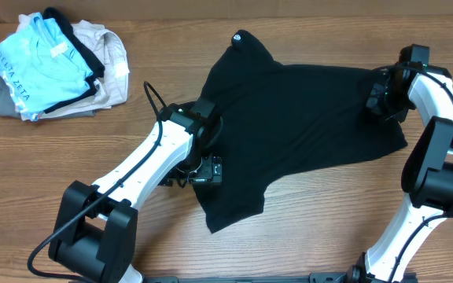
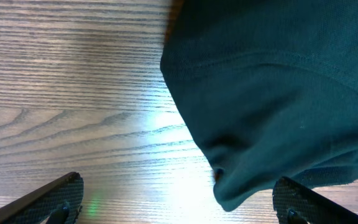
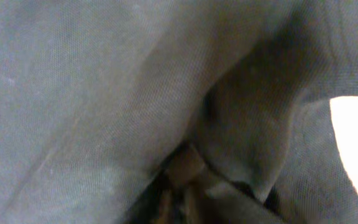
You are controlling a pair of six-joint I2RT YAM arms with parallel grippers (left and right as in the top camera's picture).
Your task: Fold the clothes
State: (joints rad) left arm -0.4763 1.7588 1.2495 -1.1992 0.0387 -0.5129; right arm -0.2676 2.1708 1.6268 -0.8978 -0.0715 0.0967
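Left gripper (image 2: 178, 183): I see the jaws wide open, low over the table (image 2: 73, 93), with the shirt (image 1: 305, 118) edge lying between the fingers.
Shirt: black, spread rumpled mid-table, one corner toward the arm bases.
Right gripper (image 1: 382, 101): clamped on a fold at the shirt's right edge.
Pile (image 1: 53, 67): other garments, far left, well apart.

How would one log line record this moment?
black T-shirt: spread out, unfolded | left hand: open, at shirt edge | right hand: shut on shirt corner
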